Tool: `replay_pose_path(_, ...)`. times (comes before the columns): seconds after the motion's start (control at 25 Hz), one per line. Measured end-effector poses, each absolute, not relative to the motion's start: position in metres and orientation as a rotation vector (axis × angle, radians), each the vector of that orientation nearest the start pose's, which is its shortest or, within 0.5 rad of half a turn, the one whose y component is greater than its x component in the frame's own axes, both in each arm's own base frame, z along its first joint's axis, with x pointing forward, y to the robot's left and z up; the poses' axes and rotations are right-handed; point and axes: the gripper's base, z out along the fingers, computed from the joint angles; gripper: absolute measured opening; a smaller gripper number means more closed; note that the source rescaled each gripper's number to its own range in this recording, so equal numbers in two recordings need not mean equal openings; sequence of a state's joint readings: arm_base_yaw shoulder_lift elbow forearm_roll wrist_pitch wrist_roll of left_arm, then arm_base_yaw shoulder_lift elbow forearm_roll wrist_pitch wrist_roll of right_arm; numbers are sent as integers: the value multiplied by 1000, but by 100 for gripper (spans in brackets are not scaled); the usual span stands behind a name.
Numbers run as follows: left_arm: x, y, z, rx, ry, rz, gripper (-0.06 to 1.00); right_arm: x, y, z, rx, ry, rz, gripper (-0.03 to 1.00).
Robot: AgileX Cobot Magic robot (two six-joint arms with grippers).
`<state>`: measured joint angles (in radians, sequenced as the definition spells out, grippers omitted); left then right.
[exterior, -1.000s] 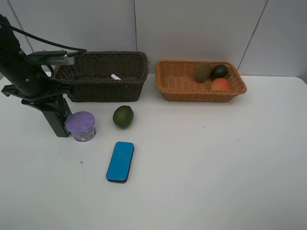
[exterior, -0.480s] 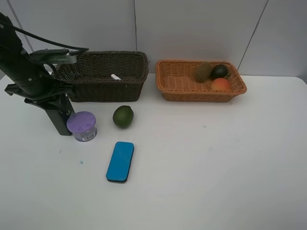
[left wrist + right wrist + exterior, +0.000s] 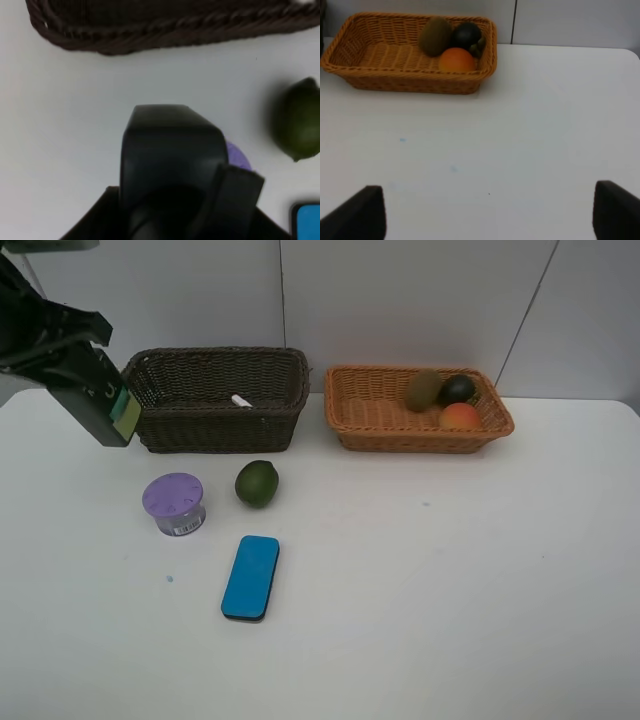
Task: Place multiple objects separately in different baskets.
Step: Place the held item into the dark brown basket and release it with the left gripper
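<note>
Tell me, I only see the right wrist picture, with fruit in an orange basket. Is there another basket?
Observer: Yes, a dark brown basket stands left of it in the high view, with a white marker inside.
Operator: What's not in a basket yet?
Observer: A purple-lidded tub, a green lime and a blue eraser, all in front of the dark basket.
Operator: What's the left end effector doing?
Observer: It is shut on a dark pump bottle, up beside that basket's left end.
</note>
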<state>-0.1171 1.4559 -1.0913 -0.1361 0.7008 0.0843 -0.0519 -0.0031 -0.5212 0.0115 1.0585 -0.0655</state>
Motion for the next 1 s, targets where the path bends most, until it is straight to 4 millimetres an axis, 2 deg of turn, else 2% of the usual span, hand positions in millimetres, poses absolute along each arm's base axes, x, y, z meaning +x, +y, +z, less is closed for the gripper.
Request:
replay_pose_path(0.12, 307, -44, 318, 185, 2395, -152, 53, -8, 1, 283, -14, 2018, -61, 100)
replay_pose_path(0.24, 317, -44, 328, 177, 2280, -138, 53, -8, 1, 283, -14, 2018, -61, 100)
replay_pose_path(0.36, 333, -44, 327, 158, 2173, -125, 53, -8, 1, 283, -14, 2018, -61, 100)
replay_pose_path(0.48, 353, -45, 315, 145, 2116, -111, 53, -8, 1, 283, -14, 2018, -61, 100)
replay_pose_path(0.52, 353, -45, 315, 145, 2116, -111, 53, -8, 1, 283, -14, 2018, -61, 100)
replay_pose_path(0.56, 367, -46, 297, 140, 2123, -104, 53, -8, 1, 283, -14, 2018, -61, 100)
replay_pose_path(0.72, 401, -49, 258, 138, 2166, -94, 53, -8, 1, 283, -14, 2018, -61, 100)
replay_pose_path(0.84, 427, -52, 231, 140, 2191, -87, 53, -8, 1, 283, -14, 2018, -61, 100)
replay_pose_path(1.0, 452, -55, 203, 134, 2247, -93, 53, -8, 1, 283, -14, 2018, -61, 100)
